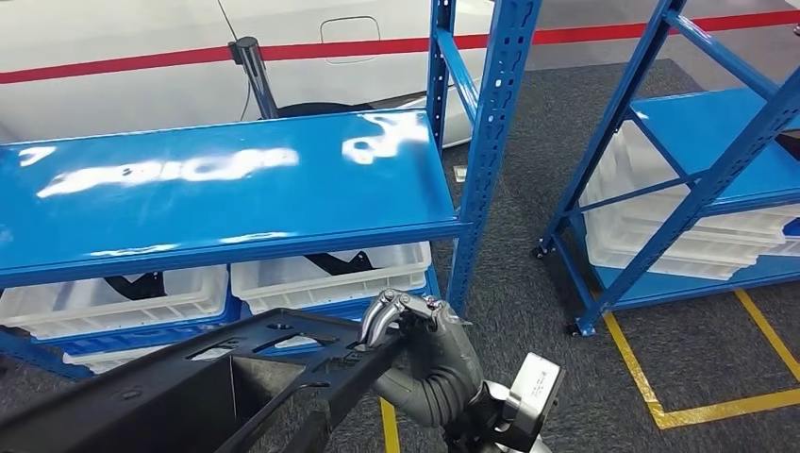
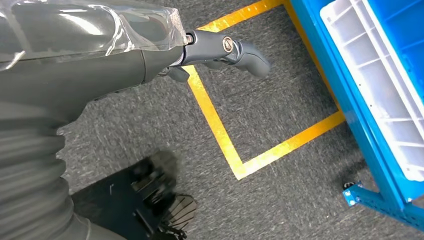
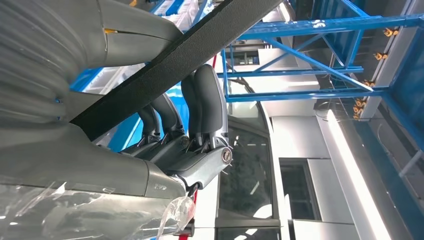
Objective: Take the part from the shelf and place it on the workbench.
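The part [image 1: 189, 377] is a large black flat frame with cut-outs, lying across the lower left of the head view, in front of the blue shelf [image 1: 226, 189]. My right hand [image 1: 415, 330] grips its right edge, fingers curled over the top. In the right wrist view the part [image 3: 175, 65] is a black bar clamped between the dark fingers [image 3: 205, 105] and the thumb of the right hand [image 3: 195, 130]. My left hand [image 2: 220, 50] hangs over the carpet with nothing in it; most of its fingers are hidden behind its cover.
White bins [image 1: 330, 274] sit on the lower level of the shelf. A second blue rack [image 1: 717, 142] with white bins stands at the right. Yellow floor tape [image 1: 651, 377] marks the grey carpet between them. A white car [image 1: 123, 57] is behind.
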`<action>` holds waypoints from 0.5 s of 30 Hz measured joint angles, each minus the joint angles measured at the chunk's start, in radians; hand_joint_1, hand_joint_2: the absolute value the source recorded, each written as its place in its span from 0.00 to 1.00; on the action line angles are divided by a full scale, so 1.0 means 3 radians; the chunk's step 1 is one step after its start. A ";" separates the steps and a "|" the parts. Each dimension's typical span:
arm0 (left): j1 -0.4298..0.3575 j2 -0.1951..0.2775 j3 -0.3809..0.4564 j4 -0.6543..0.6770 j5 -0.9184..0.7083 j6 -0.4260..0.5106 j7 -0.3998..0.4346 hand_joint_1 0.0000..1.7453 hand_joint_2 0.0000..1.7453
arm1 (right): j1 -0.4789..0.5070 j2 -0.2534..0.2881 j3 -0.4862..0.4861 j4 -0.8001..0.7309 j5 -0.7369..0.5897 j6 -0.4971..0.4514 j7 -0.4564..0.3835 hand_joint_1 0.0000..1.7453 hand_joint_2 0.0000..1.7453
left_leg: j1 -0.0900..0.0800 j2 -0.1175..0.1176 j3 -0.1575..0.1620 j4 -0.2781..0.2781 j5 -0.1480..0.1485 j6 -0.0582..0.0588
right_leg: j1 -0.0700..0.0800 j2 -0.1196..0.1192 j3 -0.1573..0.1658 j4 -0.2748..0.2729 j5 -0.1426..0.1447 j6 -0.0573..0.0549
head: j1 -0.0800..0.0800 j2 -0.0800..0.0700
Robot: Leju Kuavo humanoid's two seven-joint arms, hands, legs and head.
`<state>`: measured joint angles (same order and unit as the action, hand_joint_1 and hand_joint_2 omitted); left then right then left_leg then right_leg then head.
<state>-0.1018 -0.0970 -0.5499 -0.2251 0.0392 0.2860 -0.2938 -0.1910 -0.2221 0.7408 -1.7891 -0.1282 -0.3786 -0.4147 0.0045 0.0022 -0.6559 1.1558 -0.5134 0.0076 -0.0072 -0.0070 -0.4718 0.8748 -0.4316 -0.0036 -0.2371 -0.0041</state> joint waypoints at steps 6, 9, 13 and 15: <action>-0.0008 0.0006 -0.0010 0.0000 0.0002 0.0014 -0.0007 0.00 1.00 | 0.0007 0.0005 0.0002 0.0000 0.0011 0.0053 0.0014 1.00 1.00 | 0.0074 0.0081 0.0497 -0.0628 0.0248 -0.0094 | -0.0030 -0.0058 -0.0116 0.0075 0.0042 0.0069 | -0.0001 0.0000; -0.0018 0.0008 -0.0022 0.0000 0.0009 0.0018 -0.0010 0.00 1.00 | 0.0009 0.0008 0.0004 0.0000 0.0017 0.0057 0.0019 1.00 1.00 | 0.0044 0.0084 0.0569 -0.0820 0.0286 -0.0011 | -0.0017 -0.0107 -0.0146 0.0119 0.0041 0.0127 | 0.0016 0.0000; -0.0008 0.0012 -0.0043 0.0000 0.0010 0.0019 -0.0011 0.00 1.00 | 0.0011 0.0007 0.0005 0.0000 0.0022 0.0057 0.0021 1.00 1.00 | 0.0047 -0.0002 0.0511 -0.0831 0.0336 0.0104 | -0.0043 -0.0067 -0.0281 0.0415 -0.0172 0.0192 | 0.0027 0.0001; -0.0005 0.0014 -0.0057 0.0000 0.0015 0.0019 -0.0012 0.00 1.00 | 0.0018 0.0007 0.0005 0.0002 0.0026 0.0058 0.0022 1.00 1.00 | 0.0039 -0.0040 0.0480 -0.0828 0.0356 0.0131 | -0.0041 -0.0011 -0.0495 0.0921 -0.0435 0.0197 | 0.0030 0.0001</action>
<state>-0.1033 -0.0927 -0.5671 -0.2251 0.0437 0.2918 -0.2974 -0.1855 -0.2201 0.7424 -1.7886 -0.1205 -0.3613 -0.4082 0.0162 -0.0098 -0.5119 0.9074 -0.4065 0.0470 -0.0195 -0.0102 -0.6203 1.1511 -0.5620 0.0555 -0.2280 -0.0039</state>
